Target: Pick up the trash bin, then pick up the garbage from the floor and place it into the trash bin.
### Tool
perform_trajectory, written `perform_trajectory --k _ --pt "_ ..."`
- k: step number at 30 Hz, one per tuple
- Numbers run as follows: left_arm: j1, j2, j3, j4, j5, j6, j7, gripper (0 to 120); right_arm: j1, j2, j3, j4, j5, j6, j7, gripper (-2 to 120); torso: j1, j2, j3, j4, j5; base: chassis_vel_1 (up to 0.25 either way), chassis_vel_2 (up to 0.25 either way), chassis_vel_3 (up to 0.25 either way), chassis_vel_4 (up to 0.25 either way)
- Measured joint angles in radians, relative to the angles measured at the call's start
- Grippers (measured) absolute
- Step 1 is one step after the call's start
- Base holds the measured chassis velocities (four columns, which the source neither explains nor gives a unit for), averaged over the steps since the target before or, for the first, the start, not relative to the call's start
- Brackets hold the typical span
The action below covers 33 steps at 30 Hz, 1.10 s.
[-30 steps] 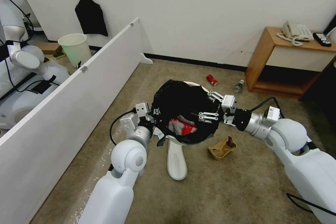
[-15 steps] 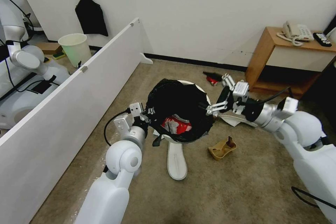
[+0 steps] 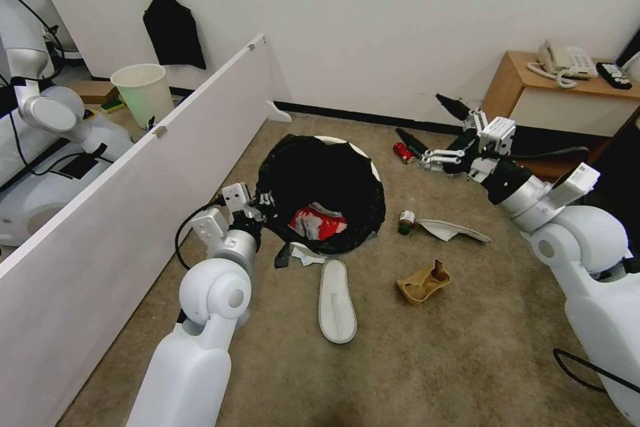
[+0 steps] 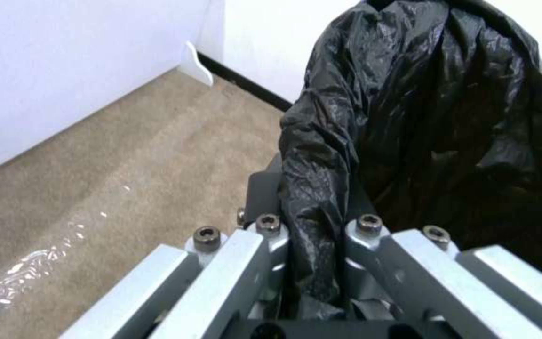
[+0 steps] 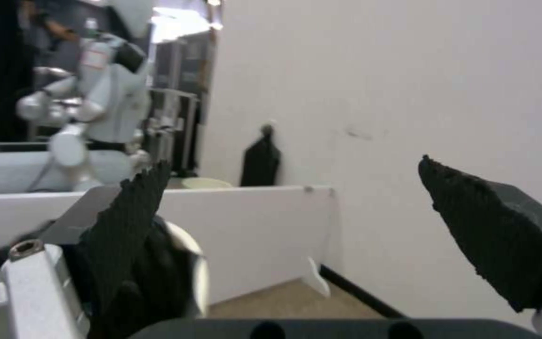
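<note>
The trash bin (image 3: 320, 197) is held up off the carpet at its near-left rim, tilted a bit, with the black bag draped over the edge and a red snack packet (image 3: 313, 223) seen down inside. The left hand (image 3: 261, 203) is pressed together on that rim, and in the left wrist view the crinkled bag (image 4: 409, 122) is pinched right between the fingers (image 4: 271, 245). The right hand (image 3: 443, 133) is up in the air well to the right of the bin, near the wall, spread wide with nothing in it; the two black fingertips (image 5: 490, 235) are seen far apart in the right wrist view, with the wall between them. Plenty of stuff is left on the floor around the bin: one white slipper (image 3: 337, 300) is lying just in front of it, a second slipper (image 3: 453, 230) is lying off to its right, and a small bottle (image 3: 405, 221) is lying between the bin and that second slipper. A brown cardboard cup holder is sitting to the bin's front right, and a red can (image 3: 402, 152) is lying behind the bin to the right, close to the baseboard. A pale bin (image 3: 143, 93) with no liner is parked far off to the left of the lined one, behind the white partition (image 3: 133, 180).
</note>
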Motion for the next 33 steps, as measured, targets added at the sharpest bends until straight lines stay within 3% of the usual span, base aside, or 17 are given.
perform_trajectory --k 14,22,33 --pt "-0.013 0.008 -0.038 -0.009 -0.024 0.004 0.0 4 -0.003 0.033 -0.027 -0.039 -0.017 -0.099 0.124 100 0.0 0.0 0.0 0.0001 0.0 0.0 0.0 0.0 0.0" --pt "-0.015 0.006 -0.042 -0.012 -0.026 0.004 -0.001 4 -0.051 0.039 -0.108 -0.079 -0.067 -0.217 0.219 100 0.0 0.0 0.0 0.0 0.0001 0.0 0.0 0.0 0.0" --pt "-0.013 0.004 -0.045 -0.014 -0.026 0.004 -0.001 4 -0.05 0.06 -0.263 -0.12 -0.025 -0.373 0.38 100 0.0 0.0 0.0 0.0 0.0 0.0 0.0 0.0 0.0"
